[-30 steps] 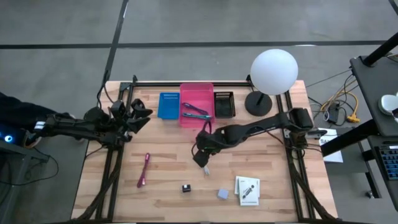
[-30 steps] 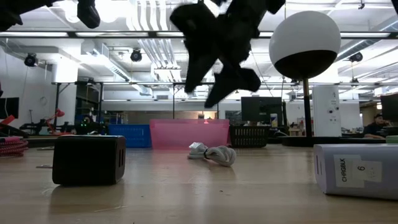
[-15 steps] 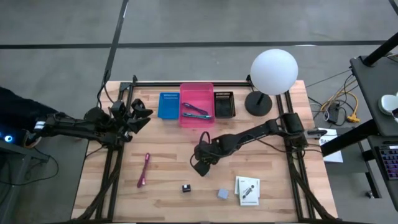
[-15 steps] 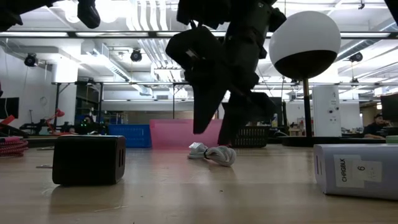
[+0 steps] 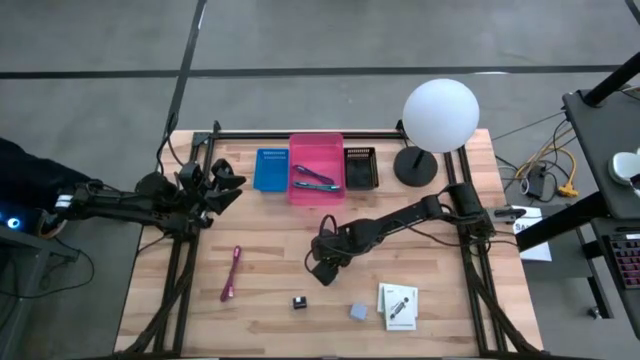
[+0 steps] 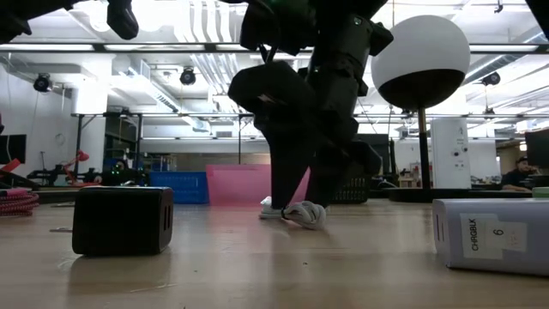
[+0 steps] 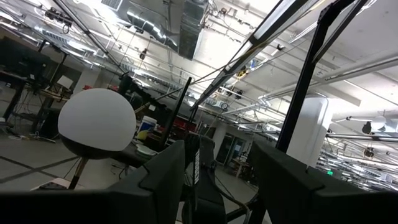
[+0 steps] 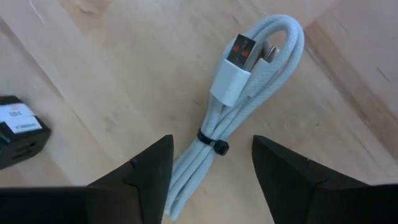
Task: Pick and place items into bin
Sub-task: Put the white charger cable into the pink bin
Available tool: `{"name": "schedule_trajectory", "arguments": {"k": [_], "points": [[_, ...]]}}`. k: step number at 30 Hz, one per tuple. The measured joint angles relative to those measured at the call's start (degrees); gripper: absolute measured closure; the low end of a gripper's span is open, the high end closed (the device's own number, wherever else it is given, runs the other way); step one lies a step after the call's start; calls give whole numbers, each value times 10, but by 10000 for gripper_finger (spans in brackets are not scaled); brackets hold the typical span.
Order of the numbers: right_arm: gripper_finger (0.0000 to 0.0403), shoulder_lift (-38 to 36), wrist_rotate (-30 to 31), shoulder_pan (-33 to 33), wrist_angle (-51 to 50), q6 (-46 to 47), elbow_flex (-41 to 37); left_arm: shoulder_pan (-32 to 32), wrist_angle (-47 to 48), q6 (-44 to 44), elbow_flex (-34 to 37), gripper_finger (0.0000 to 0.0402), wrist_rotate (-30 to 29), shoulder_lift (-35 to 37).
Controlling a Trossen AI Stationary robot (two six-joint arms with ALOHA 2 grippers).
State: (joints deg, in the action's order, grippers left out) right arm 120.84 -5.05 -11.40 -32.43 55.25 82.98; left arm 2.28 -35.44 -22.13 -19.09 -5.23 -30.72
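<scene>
A coiled pale-blue USB cable (image 8: 242, 118) lies flat on the wooden table, bound by a small black tie. My right gripper (image 8: 211, 180) is open and low over it, one finger on either side of the coil without touching. The low view shows its fingers (image 6: 287, 176) reaching almost to the cable (image 6: 296, 212). In the high view the right gripper (image 5: 324, 266) hides the cable. The pink bin (image 5: 316, 150) holds teal and purple bundled cables. My left gripper (image 5: 225, 190) waits open at the table's left side.
A magenta strap (image 5: 231, 272), black cube (image 5: 299, 302), grey-blue cube (image 5: 358, 312) and white card (image 5: 398, 305) lie toward the near edge. A blue box (image 5: 270, 168) and black basket (image 5: 360, 167) flank the bin. The white globe lamp (image 5: 440, 115) stands at the far right.
My right gripper has come down from well above the table toward the cable, shifting slightly toward the near edge, until its fingers stand on either side of the coil. The cable has stayed in place.
</scene>
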Motion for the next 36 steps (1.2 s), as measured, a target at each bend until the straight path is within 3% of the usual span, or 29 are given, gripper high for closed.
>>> {"name": "schedule_trajectory", "arguments": {"k": [15, 20, 36], "points": [[372, 0, -27, 0, -17, -39, -1, 0, 0, 0, 0, 230, 0, 0], [372, -5, -55, 6, -21, -61, 14, 0, 0, 0, 0, 230, 0, 0], [372, -75, -29, 73, -20, -224, 93, 0, -1, 0, 0, 230, 0, 0]]}}
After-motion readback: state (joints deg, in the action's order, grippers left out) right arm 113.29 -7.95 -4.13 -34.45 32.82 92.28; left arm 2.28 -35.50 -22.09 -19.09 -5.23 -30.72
